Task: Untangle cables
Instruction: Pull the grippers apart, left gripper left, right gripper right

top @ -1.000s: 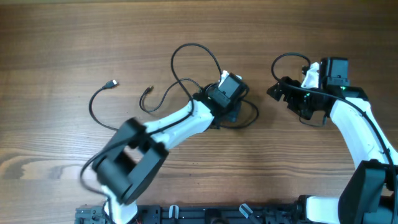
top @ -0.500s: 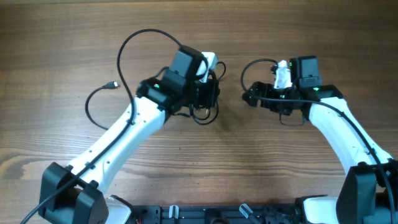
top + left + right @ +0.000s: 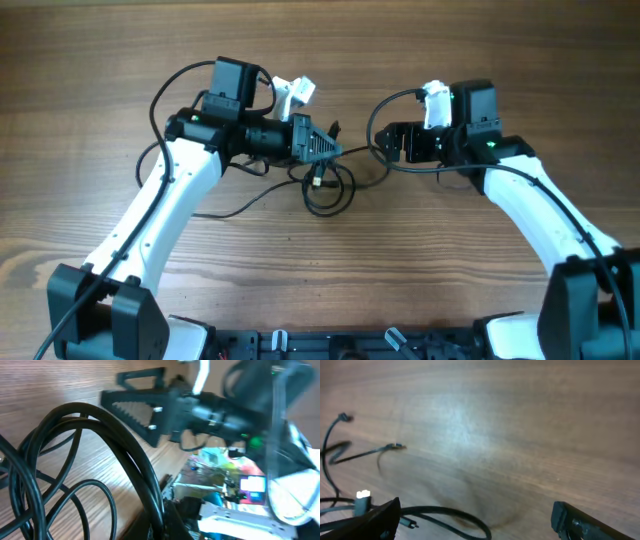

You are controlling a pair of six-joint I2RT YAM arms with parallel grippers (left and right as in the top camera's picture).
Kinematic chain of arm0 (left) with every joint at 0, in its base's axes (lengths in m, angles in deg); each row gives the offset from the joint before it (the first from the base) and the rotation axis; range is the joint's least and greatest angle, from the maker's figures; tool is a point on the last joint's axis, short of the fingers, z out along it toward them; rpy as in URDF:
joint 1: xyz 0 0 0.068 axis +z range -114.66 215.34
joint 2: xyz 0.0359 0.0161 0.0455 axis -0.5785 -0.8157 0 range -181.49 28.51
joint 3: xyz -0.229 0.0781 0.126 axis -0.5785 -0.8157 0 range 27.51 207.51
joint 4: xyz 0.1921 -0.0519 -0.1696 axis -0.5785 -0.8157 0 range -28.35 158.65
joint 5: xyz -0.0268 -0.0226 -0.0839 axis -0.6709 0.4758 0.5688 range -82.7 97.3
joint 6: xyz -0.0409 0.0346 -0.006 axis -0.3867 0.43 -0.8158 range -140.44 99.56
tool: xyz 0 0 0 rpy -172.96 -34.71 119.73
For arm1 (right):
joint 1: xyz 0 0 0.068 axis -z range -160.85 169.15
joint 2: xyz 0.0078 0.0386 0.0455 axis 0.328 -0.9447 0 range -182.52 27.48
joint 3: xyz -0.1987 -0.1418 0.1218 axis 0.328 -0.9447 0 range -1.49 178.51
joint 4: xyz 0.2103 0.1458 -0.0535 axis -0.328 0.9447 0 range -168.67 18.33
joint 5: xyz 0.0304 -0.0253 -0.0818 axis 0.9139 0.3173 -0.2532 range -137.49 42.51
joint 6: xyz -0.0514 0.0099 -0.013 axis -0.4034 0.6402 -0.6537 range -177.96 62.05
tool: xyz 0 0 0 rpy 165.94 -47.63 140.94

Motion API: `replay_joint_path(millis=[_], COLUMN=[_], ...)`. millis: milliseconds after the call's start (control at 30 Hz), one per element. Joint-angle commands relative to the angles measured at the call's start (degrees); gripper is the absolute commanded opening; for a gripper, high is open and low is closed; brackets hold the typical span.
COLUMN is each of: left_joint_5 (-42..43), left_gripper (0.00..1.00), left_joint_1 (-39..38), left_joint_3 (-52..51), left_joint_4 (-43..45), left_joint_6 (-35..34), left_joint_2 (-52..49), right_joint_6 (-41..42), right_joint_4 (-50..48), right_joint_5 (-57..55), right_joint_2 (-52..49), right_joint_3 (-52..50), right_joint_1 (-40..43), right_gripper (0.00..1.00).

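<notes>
Left gripper (image 3: 330, 148) clamped the cables (image 3: 148, 479); right gripper (image 3: 384, 142), near them, gaped wide and empty; a hasty pull risked cinching the tangle tighter.

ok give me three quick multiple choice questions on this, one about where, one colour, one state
1. Where is the bunch of the cables in the overhead view?
A. at the far right edge of the picture
B. between the left gripper and the right gripper
C. in the top left corner of the picture

2. What colour are the cables?
A. white
B. red
C. black

3. How is the right gripper?
A. open, fingers wide apart
B. shut on a plug
C. out of view

Answers:
1. B: the loops sit just below and right of the left gripper's tip, short of the right gripper.
2. C: every strand is black in all three views.
3. A: the right wrist view shows its fingers far apart, with a loop of cable showing between them.
</notes>
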Motion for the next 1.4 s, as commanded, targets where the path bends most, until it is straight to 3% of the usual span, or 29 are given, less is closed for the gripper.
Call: replay_joint_path(millis=[0,133,267,367,433,467,500,533,633,733,867,1033,1233,1300,1367], left_joint_5=[5.6,7.4,15.0,18.1,17.9,17.2,16.3,15.0,8.0,-0.5,-8.9,-11.5,-16.3,-18.6,-19.2], left_gripper=[0.04,0.04,0.04,0.04,0.04,0.04,0.04,0.04,0.04,0.04,0.04,0.04,0.04,0.04,0.04], left_joint_1=[1.0,1.0,1.0,1.0,1.3,1.7,2.4,3.3,7.0,13.5,21.6,30.8,33.2,32.7,32.1], left_joint_3=[0.5,0.5,0.5,0.5,0.5,0.5,0.5,0.5,0.5,0.5,0.5,0.5,0.3,0.3,0.3], left_joint_4=[0.2,-0.2,-0.2,-0.2,-0.2,-0.2,-0.3,-0.5,-3.9,-10.8,-15.7,-17.9,-18.3,-18.3,-18.2], left_joint_6=[0.3,0.3,0.3,0.3,0.3,0.3,0.3,0.3,0.3,0.3,1.0,4.1,5.1,5.0,5.0], left_joint_2=[0.2,0.2,0.2,0.2,0.2,0.2,0.2,0.2,0.2,0.2,0.2,0.2,0.1,0.1,0.2], right_joint_6=[-5.6,-8.3,-8.2,-7.6,-6.0,-4.5,-1.8,1.9,6.9,6.8,7.6,11.9,14.4,14.1,13.3], right_joint_4=[2.1,1.9,-2.8,-7.3,-8.2,-8.2,-8.0,-7.2,-3.9,1.2,7.4,7.7,5.0,5.6,10.2], right_joint_5=[6.3,9.5,9.4,9.4,7.6,4.9,0.5,-4.7,-15.6,-17.9,-17.4,-11.3,-5.1,-5.0,-4.5], right_joint_2=[-3.7,-7.3,-11.7,-14.6,-14.7,-14.6,-14.6,-14.6,-14.6,-14.0,-12.9,-12.5,-12.5,-12.5,-12.1], right_joint_3=[-0.6,-1.0,-1.0,-0.9,-0.9,-0.9,-0.9,-0.9,-0.9,0.1,2.4,3.5,3.5,4.1,8.0], right_joint_1=[-0.2,-0.2,-0.2,-0.2,0.3,0.6,1.0,1.4,4.5,11.8,22.2,32.7,38.2,38.2,38.2], right_gripper=[0.99,1.0,0.99,0.91,0.66,0.48,0.21,0.04,0.04,0.04,0.04,0.04,0.05,0.14,0.54])
